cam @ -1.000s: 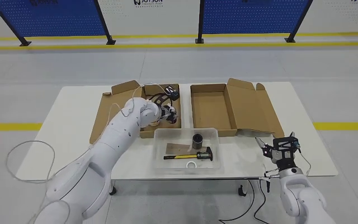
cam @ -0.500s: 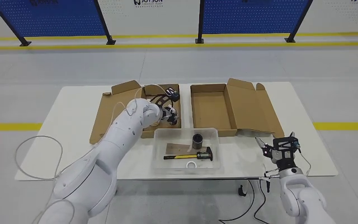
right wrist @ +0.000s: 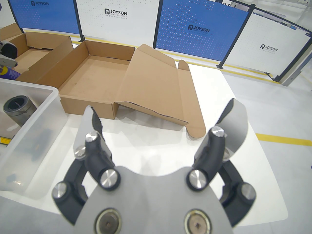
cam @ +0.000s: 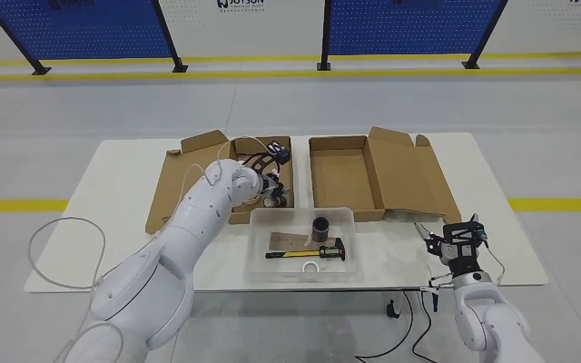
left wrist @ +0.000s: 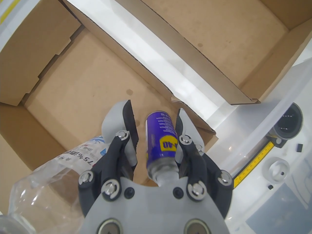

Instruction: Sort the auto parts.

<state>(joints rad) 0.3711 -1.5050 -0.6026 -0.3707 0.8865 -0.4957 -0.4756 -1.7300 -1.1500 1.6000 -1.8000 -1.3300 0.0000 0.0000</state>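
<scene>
- Spray can (left wrist: 160, 142): blue, lying between the fingers of the left gripper (left wrist: 154, 107), over the near corner of the left cardboard box (left wrist: 80, 74).
- Left gripper: partly open; one finger touches the can, a gap shows at the other.
- Right gripper (right wrist: 161, 104): spread wide, empty, above the table (right wrist: 156, 135).

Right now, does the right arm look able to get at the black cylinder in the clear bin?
Probably yes. The black cylinder sits in the open-topped clear bin, the bare table between is free, and the right arm has open, empty jaws.
</scene>
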